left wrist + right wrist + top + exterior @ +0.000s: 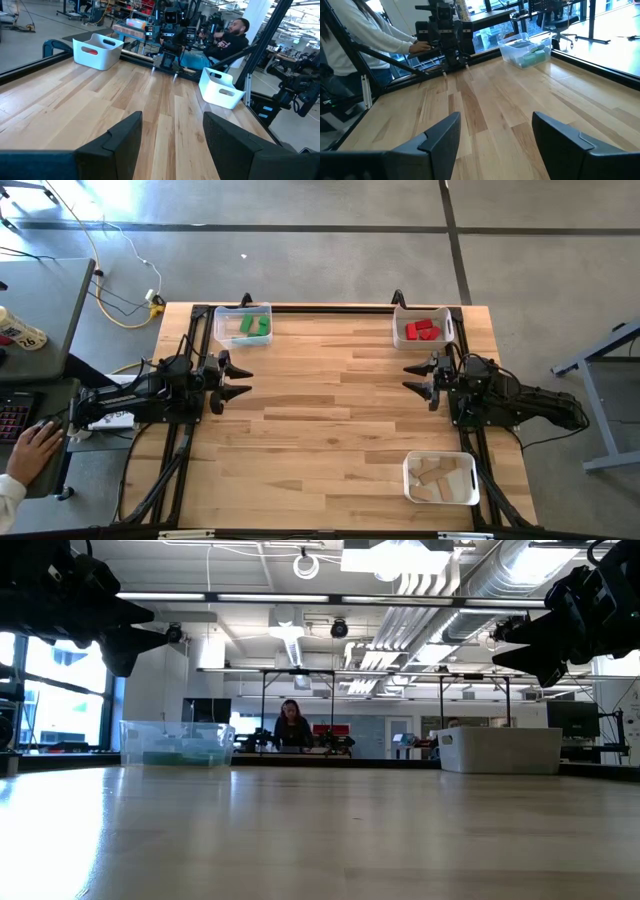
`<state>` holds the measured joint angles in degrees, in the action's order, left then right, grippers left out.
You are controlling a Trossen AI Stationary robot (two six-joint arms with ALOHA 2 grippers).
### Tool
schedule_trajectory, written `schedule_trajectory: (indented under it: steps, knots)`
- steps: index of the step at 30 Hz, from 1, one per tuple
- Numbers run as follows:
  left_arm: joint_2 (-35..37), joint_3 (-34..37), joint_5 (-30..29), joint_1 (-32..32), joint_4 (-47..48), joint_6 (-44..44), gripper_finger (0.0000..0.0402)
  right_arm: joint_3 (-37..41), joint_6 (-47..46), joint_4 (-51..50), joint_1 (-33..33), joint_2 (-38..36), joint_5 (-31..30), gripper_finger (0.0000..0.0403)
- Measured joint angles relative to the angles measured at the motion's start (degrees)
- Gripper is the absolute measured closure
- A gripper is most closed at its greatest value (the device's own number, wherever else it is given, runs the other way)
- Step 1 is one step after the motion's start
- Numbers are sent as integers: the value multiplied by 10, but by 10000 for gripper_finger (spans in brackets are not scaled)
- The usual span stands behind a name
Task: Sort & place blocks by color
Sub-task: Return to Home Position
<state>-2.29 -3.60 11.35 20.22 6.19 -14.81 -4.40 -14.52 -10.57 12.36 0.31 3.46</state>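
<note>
The table (pixel 330 420) is the biggest thing here, and no blocks lie on its middle. Both dark arms sit raised at its 2 short sides. The left gripper (pixel 243 380) is near the table's left edge and the right gripper (pixel 410 377) near its right edge, each pointing toward the table's middle. That mirrored pose reads as a rest position, off the work surface. Both pairs of fingers stand partly open with only bare tabletop between them, and neither has hold of anything.

3 bins sit at the table's corners, probably to leave its centre free for picking. In the high view, a clear bin (pixel 217 326) is at the table's upper-left corner, a white bin (pixel 398 330) at its upper-right, and a second white bin (pixel 408 478) at its lower-right.

The green blocks (pixel 253 326) lie in the clear bin, beside the left fingers. The red blocks (pixel 423 330) lie in the first white bin, beside the right fingers. The plain wood blocks (pixel 442 476) lie in the second, farther off. No block touches a finger, so sorting looks finished.
</note>
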Motion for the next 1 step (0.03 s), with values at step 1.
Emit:
schedule_trajectory:
  steps: [1]
  knots:
    - [0,0,0,0,0,0,202,0,0,0,0,0,0,169]
